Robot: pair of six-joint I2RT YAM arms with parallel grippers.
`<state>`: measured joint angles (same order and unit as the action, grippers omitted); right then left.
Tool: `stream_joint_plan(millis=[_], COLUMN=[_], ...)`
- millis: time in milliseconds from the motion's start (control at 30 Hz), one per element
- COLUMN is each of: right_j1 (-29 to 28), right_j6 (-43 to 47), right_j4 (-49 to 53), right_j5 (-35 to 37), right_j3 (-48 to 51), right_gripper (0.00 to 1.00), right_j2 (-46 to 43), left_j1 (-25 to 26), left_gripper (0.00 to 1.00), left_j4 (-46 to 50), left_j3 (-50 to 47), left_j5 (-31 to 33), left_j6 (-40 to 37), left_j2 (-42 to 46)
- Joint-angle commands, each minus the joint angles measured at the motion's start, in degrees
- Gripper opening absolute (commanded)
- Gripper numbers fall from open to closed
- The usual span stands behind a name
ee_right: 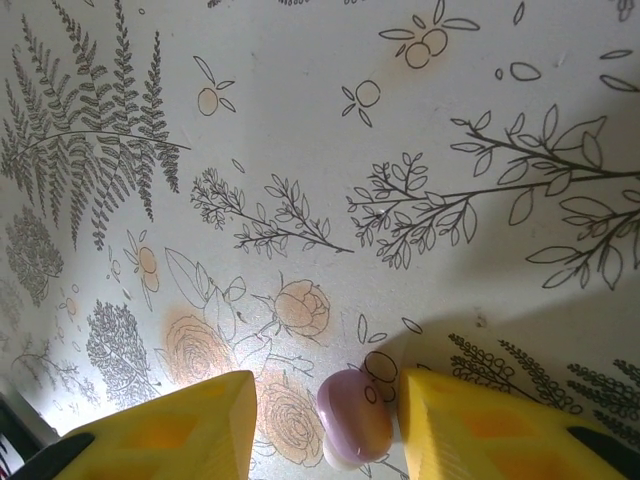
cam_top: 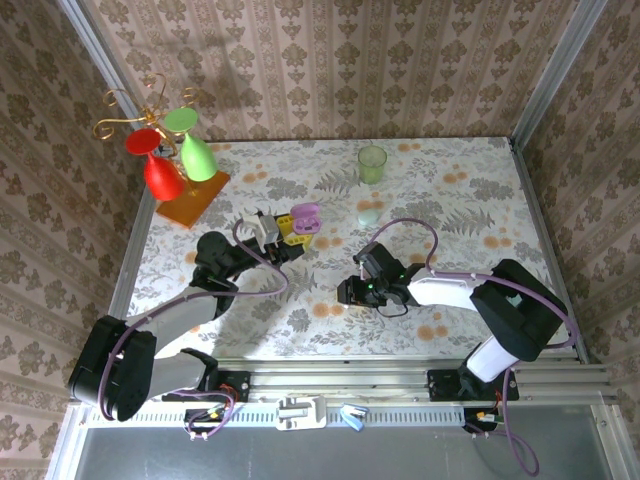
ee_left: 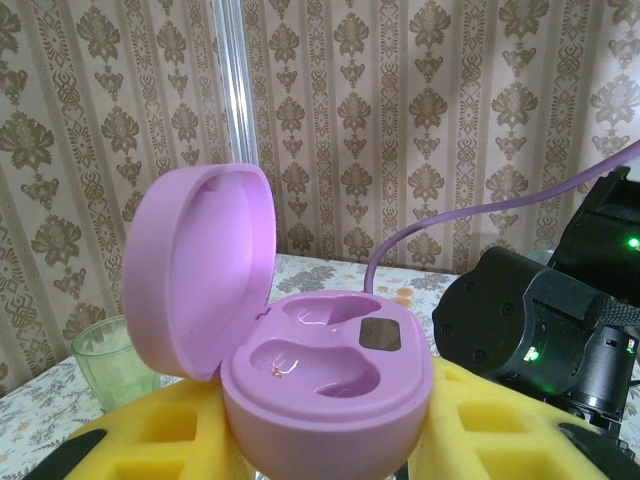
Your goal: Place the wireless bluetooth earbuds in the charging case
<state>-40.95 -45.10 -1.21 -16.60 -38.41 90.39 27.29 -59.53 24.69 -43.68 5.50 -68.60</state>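
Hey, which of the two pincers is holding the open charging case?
The left pincer: it is shut on the open purple charging case. The right pincer straddles a single earbud on the table, jaws apart.

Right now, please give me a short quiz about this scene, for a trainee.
1. True or false: the case in the left gripper has its lid shut.
2. How many earbuds sit in the case? A none, B one, C two.
3. Fill in: the earbud on the table lies between the fingers of the ___ gripper.
Key: 1 false; 2 A; 3 right gripper.
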Motion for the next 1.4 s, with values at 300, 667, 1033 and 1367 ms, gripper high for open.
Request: stream_joint_plan(millis=[300, 667, 1033, 1367], right_j1=[-0.01, -0.01, -0.01, -0.01], right_j6=[-0.82, -1.04, -1.50, -1.41], right_j4=[-3.77, -5.47, -5.12, -0.31], right_j5=[-3.84, -4.98, -4.01, -0.81], right_j3=[1.75, 1.94, 2.16, 0.79], right_gripper=[0.36, 0.34, 0.22, 0.16], right_j2=[0.34, 2.06, 3.73, -0.27], left_j1=[-0.24, -0.24, -0.25, -0.22], left_gripper=[0.16, 0.16, 0.16, 0.16], left_j4=[-1.38, -1.38, -1.29, -1.27], left_j3=[-0.07, -0.25, -0.31, -0.34], left_j5=[-0.60, -0.47, -0.39, -0.22], left_j6=[-1.08, -1.01, -1.06, -1.12], left_j2=[0.57, 0.56, 0.70, 0.66])
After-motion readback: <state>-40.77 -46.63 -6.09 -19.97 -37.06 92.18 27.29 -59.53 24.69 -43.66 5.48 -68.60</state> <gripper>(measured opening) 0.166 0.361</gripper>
